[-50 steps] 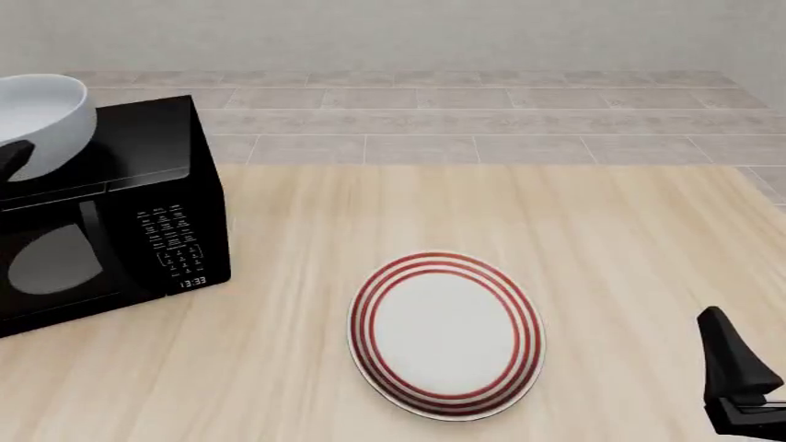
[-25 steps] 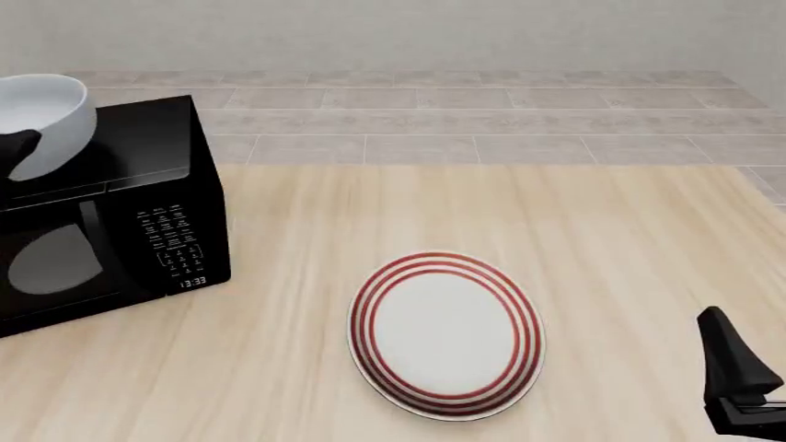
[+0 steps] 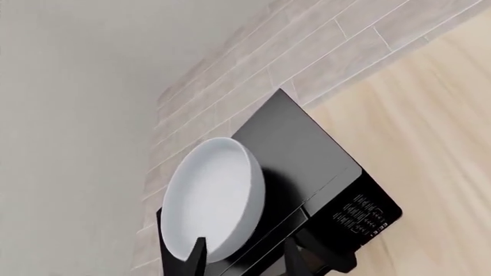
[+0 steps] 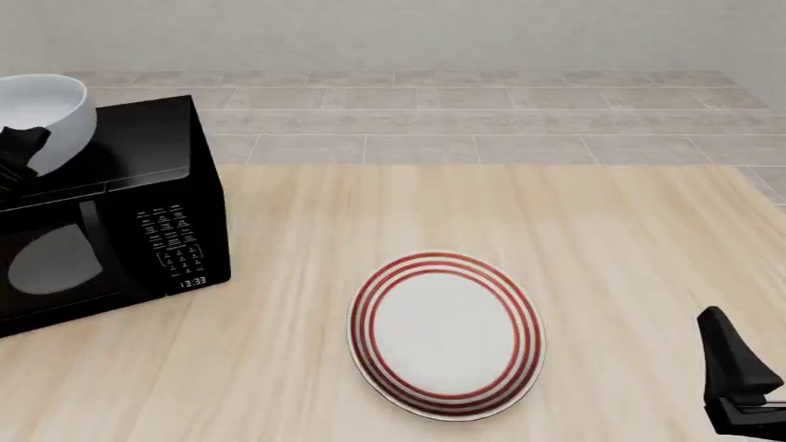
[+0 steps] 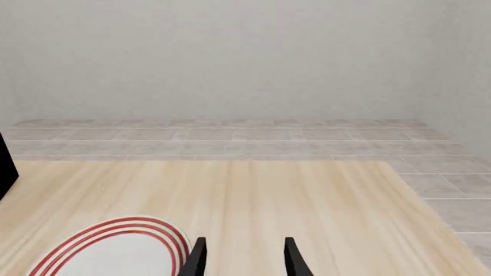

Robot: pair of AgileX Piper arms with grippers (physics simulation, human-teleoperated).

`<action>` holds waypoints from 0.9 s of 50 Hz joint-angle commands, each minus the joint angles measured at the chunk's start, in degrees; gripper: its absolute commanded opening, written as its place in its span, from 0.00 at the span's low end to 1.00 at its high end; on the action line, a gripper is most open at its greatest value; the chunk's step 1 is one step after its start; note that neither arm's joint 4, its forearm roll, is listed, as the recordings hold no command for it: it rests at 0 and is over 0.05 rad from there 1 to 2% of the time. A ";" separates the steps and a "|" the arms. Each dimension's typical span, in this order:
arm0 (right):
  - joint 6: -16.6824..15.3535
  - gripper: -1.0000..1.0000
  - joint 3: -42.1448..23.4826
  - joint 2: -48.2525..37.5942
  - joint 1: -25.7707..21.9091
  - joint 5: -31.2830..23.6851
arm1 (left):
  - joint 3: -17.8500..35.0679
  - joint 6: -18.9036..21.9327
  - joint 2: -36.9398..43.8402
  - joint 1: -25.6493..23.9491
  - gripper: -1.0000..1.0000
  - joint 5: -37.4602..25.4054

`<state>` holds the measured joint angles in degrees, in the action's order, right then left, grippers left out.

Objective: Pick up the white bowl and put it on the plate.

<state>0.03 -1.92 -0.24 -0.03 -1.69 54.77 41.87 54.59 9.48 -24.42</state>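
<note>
- Left pincer [image 3: 241, 261] is open; the white bowl [image 3: 211, 198] sits just ahead at twelve o'clock, its rim between my fingers, atop the microwave [image 4: 110, 212].
- Right pincer [image 5: 241, 259] is open, far away; the plate [image 4: 445, 333] waits near it.

In the front view, the white bowl [image 4: 50, 115] is running off the left edge, and the left hand [image 4: 15, 157] is covering its lower near side, itself cut by that edge; whether its fingers are touching the bowl is not determinable. The microwave [image 4: 123, 212] is losing its left part past the frame, and its keypad print is too small to read. The right hand [image 4: 741, 387] is showing only partly at the bottom right corner. In the right wrist view, the plate [image 5: 115, 250] is being cropped by the bottom edge, and only the fingertips [image 5: 196, 259] are entering the frame
</note>
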 commanded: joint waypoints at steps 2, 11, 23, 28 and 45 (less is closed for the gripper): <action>-0.07 1.00 0.54 -0.16 0.01 0.65 | -0.40 0.49 3.71 1.57 1.00 3.45; -0.07 1.00 0.54 -0.16 0.02 0.65 | -0.62 0.98 5.60 2.60 1.00 5.37; -0.06 1.00 0.54 -0.15 0.02 0.65 | -1.13 1.05 7.28 3.20 1.00 6.71; -0.07 1.00 0.54 -0.15 0.01 0.65 | -1.17 1.00 7.84 3.64 1.00 7.12; -0.07 1.00 0.54 -0.16 0.02 0.65 | -1.14 0.69 11.11 5.46 1.00 9.48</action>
<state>0.03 -1.92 -0.24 -0.03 -1.69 53.83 42.57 63.87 14.05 -16.44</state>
